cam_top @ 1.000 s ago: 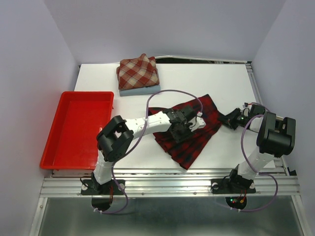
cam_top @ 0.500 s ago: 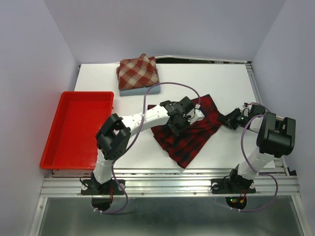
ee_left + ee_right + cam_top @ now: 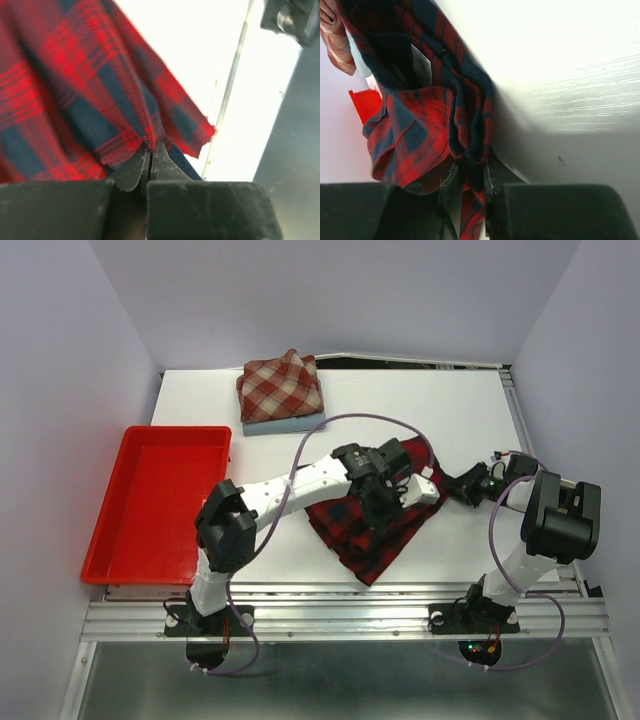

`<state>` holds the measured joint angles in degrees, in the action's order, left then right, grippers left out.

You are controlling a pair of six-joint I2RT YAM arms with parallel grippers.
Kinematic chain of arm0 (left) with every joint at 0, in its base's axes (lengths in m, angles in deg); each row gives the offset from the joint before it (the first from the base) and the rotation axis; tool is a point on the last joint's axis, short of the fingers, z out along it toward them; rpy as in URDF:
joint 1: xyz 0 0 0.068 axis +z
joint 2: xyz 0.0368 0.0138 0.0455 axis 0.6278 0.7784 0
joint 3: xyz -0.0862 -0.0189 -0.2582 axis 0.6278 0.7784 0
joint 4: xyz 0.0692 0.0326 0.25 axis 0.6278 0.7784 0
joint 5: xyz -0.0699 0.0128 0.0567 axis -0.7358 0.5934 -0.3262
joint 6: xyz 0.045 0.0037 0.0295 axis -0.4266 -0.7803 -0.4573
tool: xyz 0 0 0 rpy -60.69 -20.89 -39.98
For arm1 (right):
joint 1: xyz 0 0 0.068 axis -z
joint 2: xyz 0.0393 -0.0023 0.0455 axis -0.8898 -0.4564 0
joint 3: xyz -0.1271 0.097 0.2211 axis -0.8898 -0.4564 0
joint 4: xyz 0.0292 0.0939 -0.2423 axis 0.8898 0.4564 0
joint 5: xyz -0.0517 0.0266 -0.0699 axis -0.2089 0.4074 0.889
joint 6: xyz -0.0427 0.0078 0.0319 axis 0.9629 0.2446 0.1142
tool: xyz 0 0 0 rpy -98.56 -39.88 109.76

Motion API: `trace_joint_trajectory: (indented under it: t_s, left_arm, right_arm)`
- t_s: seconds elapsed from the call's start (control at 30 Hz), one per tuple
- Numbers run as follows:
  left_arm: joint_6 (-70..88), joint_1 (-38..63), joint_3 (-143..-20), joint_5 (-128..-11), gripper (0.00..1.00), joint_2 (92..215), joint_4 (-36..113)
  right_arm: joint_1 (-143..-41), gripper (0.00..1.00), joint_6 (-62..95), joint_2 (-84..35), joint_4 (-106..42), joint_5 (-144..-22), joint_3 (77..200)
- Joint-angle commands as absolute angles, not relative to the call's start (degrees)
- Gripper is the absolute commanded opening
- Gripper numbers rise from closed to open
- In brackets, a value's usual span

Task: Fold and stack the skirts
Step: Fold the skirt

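My left arm stretches over the plaid skirt, left fingers pinching its edge; right fingers, elbow bent, pinch its right side.

You see the red and navy plaid skirt lying rumpled toward the near edge of the tabletop, right of its middle. It is partly doubled over itself, and the cloth in the left gripper is drawn up off the surface. The left gripper pinches a hem fold, and the right gripper grips bunched cloth at the right edge. A white label shows on the inner face. Well apart, by the far edge left of middle, the brick-red and cream check skirt lies folded into a rough square. It rests on the folded light blue skirt, which shows only as a strip along its near side.
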<state>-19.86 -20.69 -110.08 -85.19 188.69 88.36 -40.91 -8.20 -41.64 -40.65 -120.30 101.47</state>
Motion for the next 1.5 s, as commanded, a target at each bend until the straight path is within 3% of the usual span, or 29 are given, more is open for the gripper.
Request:
trace_joint_trajectory:
  t_s: [0.0, 0.3, 0.43, 0.53, 0.63, 0.73, 0.77, 0.87, 0.93, 1.07, 1.1, 1.3, 1.4, 1.47]
  left_arm:
    - [-18.74, -23.43, -104.49, -94.02, 0.00, 188.58, 88.31]
    - [-10.39, -24.40, -99.30, -97.18, 0.03, 195.26, 74.42]
    - [-8.80, -24.48, -99.02, -97.89, 0.16, 197.02, 71.42]
    - [-9.67, -24.49, -99.90, -95.79, 0.32, 198.25, 72.12]
    - [-12.57, -23.52, -101.66, -92.80, 0.34, 196.07, 73.96]
    - [-13.98, -19.06, -103.15, -93.58, 0.45, 189.22, 75.29]
    - [-15.38, -17.21, -103.59, -93.59, 0.58, 185.55, 75.46]
    - [-13.82, -7.57, -102.55, -94.46, 0.85, 179.73, 72.31]
    - [-13.55, -4.46, -102.01, -93.16, 0.85, 179.01, 72.56]
    - [-11.44, -3.83, -96.93, -90.68, 0.76, 178.66, 69.69]
    - [-10.57, -3.92, -94.74, -90.60, 0.74, 178.57, 67.66]
    - [-9.77, -6.29, -93.67, -90.60, 0.63, 184.97, 67.03]
    - [-10.64, -6.20, -92.53, -89.47, 0.53, 189.63, 67.12]
    - [-12.74, -6.29, -92.52, -86.32, 0.49, 192.78, 67.55]
  right_arm:
    - [-40.87, 0.01, -7.64, -39.47, -42.59, -115.98, 101.03]
    - [-40.87, 0.01, -7.55, -40.17, -42.32, -115.54, 101.03]
    - [-40.87, 0.01, -7.55, -40.78, -42.50, -115.45, 101.03]
    - [-40.87, 0.01, -6.94, -40.79, -42.06, -115.63, 101.47]
    - [-40.87, 0.01, -6.23, -40.00, -41.45, -115.63, 101.38]
    - [-40.87, 0.01, -4.57, -39.20, -39.96, -115.46, 101.64]
    - [-40.87, 0.01, -3.08, -38.68, -39.25, -115.28, 101.64]
    - [-40.87, 0.01, 0.00, -36.58, -37.41, -115.71, 101.21]
    - [-40.87, 0.01, 1.85, -35.60, -34.34, -117.47, 101.29]
    - [-40.87, 0.31, 9.48, -31.30, -24.76, -119.85, 102.79]
    - [-40.87, 0.50, 10.72, -29.03, -22.14, -119.41, 103.13]
    - [-40.35, 0.91, 17.06, -23.22, -11.92, -113.18, 109.90]
    - [-39.82, 0.95, 21.88, -19.96, -10.59, -109.04, 114.28]
    - [-39.82, 0.92, 26.78, -19.86, -10.59, -110.95, 118.40]
